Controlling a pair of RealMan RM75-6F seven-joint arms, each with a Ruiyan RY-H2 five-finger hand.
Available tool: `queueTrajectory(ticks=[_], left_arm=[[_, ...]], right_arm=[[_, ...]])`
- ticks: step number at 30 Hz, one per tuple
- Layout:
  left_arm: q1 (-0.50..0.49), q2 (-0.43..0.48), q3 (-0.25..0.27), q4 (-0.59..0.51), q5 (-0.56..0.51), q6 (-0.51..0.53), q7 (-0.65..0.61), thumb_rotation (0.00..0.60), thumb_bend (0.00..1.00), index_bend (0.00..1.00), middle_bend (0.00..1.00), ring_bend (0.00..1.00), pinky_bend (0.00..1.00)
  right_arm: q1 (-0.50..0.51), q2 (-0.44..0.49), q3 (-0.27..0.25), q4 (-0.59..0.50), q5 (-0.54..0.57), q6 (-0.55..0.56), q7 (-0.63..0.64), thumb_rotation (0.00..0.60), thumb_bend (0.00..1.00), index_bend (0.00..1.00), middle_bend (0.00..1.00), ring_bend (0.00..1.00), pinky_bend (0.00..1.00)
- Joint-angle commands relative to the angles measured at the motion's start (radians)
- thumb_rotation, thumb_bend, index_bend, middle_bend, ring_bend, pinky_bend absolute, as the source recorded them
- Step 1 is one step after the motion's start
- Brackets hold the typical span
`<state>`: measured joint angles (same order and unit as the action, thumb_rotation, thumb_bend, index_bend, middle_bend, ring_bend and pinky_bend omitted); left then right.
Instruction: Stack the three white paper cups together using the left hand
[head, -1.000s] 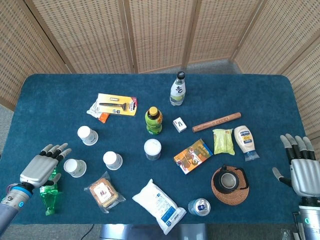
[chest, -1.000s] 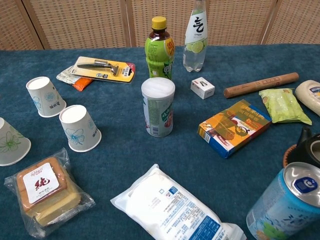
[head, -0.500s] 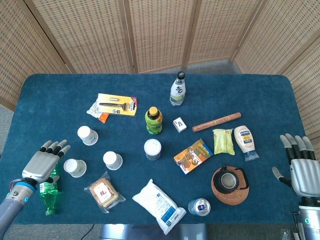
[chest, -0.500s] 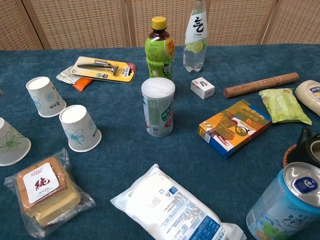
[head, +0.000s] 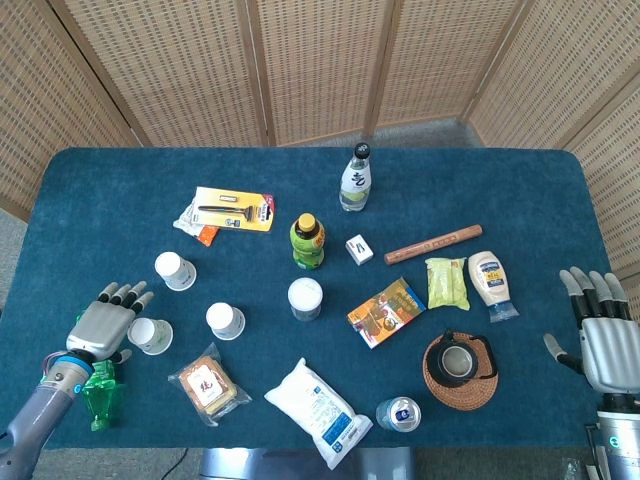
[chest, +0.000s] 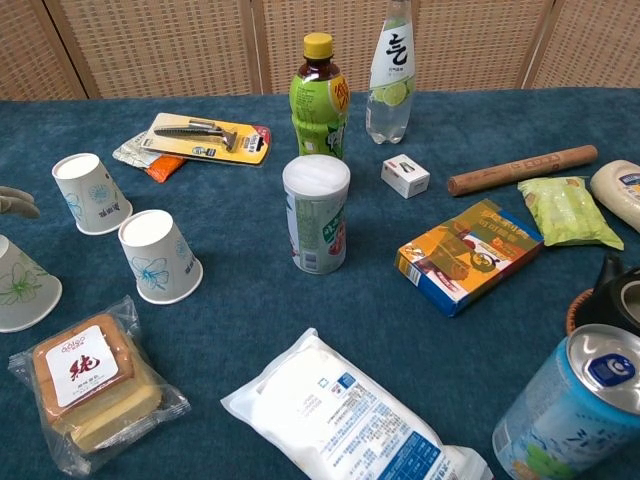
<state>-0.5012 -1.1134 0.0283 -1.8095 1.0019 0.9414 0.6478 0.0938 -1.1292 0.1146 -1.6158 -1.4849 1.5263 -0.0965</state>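
Note:
Three white paper cups stand upside down on the blue table at the left: the far cup (head: 175, 270) (chest: 90, 193), the middle cup (head: 226, 320) (chest: 160, 255) and the near-left cup (head: 152, 335) (chest: 20, 285). My left hand (head: 105, 320) hovers just left of the near-left cup with its fingers spread and nothing in it. One of its fingertips (chest: 15, 200) shows at the left edge of the chest view. I cannot tell whether it touches that cup. My right hand (head: 600, 335) stays at the table's right edge, fingers spread and holding nothing.
A green plastic bottle (head: 98, 390) lies under my left wrist. A wrapped cake (head: 208, 385) sits beside the cups, with a white bag (head: 318, 410) further right. A white canister (chest: 316, 212), a green drink bottle (chest: 320, 95) and a razor pack (chest: 205, 137) stand beyond.
My left hand has moved right and forward towards the near-left cup, and a fingertip now shows in the chest view. The cups and my right hand have not moved.

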Motion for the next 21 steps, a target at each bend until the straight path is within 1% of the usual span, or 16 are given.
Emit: queueTrajectory(ticks=[1, 3, 5, 6, 7, 10, 13, 18, 21], left_arm=[[-0.006, -0.011, 0.009, 0.007, 0.013, -0.003, -0.003, 0.6, 0.31, 0.06, 0.03, 0.0, 0.24], [-0.013, -0.019, 0.017, 0.012, 0.007, -0.009, 0.003, 0.6, 0.34, 0.17, 0.12, 0.04, 0.31], [-0.02, -0.028, 0.023, 0.016, -0.006, -0.016, 0.009, 0.6, 0.38, 0.28, 0.25, 0.14, 0.37], [-0.022, -0.031, 0.024, 0.018, -0.009, -0.018, 0.009, 0.6, 0.4, 0.32, 0.29, 0.17, 0.39], [-0.025, -0.034, 0.026, 0.02, -0.012, -0.02, 0.007, 0.6, 0.43, 0.37, 0.33, 0.22, 0.43], [-0.03, -0.042, 0.028, 0.025, -0.012, -0.018, -0.001, 0.6, 0.5, 0.47, 0.42, 0.32, 0.49], [-0.03, -0.044, 0.029, 0.027, 0.001, -0.006, -0.014, 0.6, 0.53, 0.53, 0.48, 0.37, 0.52], [-0.028, -0.021, 0.027, 0.0, 0.017, 0.012, -0.045, 0.6, 0.54, 0.52, 0.48, 0.38, 0.52], [-0.028, 0.018, 0.017, -0.043, 0.038, 0.03, -0.07, 0.6, 0.53, 0.51, 0.47, 0.38, 0.52]], right_arm=[[0.0, 0.0, 0.0, 0.0, 0.0, 0.0, 0.001, 0.6, 0.28, 0.0, 0.0, 0.0, 0.0], [0.0, 0.0, 0.0, 0.0, -0.001, 0.0, 0.002, 0.6, 0.29, 0.0, 0.0, 0.0, 0.0], [0.0, 0.0, 0.0, 0.0, 0.0, 0.0, 0.004, 0.6, 0.29, 0.0, 0.0, 0.0, 0.0], [0.0, 0.0, 0.0, 0.0, 0.0, 0.0, 0.005, 0.6, 0.29, 0.0, 0.0, 0.0, 0.0], [0.0, 0.0, 0.0, 0.001, 0.0, 0.0, 0.005, 0.6, 0.29, 0.0, 0.0, 0.0, 0.0], [0.0, 0.0, 0.0, 0.002, 0.001, -0.001, 0.008, 0.6, 0.29, 0.0, 0.0, 0.0, 0.0], [0.0, 0.0, 0.0, 0.002, 0.002, -0.002, 0.01, 0.6, 0.29, 0.0, 0.0, 0.0, 0.0], [0.0, 0.0, -0.001, 0.002, 0.0, -0.002, 0.009, 0.6, 0.29, 0.0, 0.0, 0.0, 0.0], [0.0, -0.001, -0.002, 0.001, 0.0, -0.003, 0.008, 0.6, 0.29, 0.0, 0.0, 0.0, 0.0]])
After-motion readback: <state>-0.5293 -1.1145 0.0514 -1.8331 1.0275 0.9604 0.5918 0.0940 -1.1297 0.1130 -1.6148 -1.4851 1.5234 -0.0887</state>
